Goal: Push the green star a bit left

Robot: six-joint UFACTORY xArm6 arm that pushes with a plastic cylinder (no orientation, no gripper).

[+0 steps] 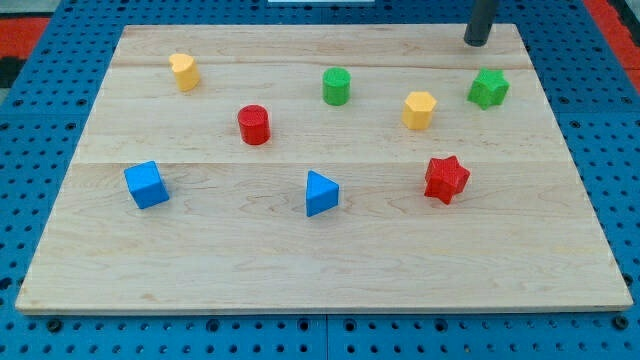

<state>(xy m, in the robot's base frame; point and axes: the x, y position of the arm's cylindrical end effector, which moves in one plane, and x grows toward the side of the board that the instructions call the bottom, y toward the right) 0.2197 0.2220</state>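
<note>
Pincer there is none on this arm: it ends in a plain rod, so nothing spreads or pinches, and my tip [477, 42] rests near the tabletop's [300, 250] top edge at the view's right. Nearer the view's bottom than the tip, and slightly to the view's right of it, sits the green star [488, 89], close but apart. To shove it left, I judge the tip must first get round to the star's right flank. A yellow block [420, 110] lies just left of the star, in the way.

You see only a short stretch of dark grey, smooth, round rod, ending bluntly at my tip [476, 43].
</note>
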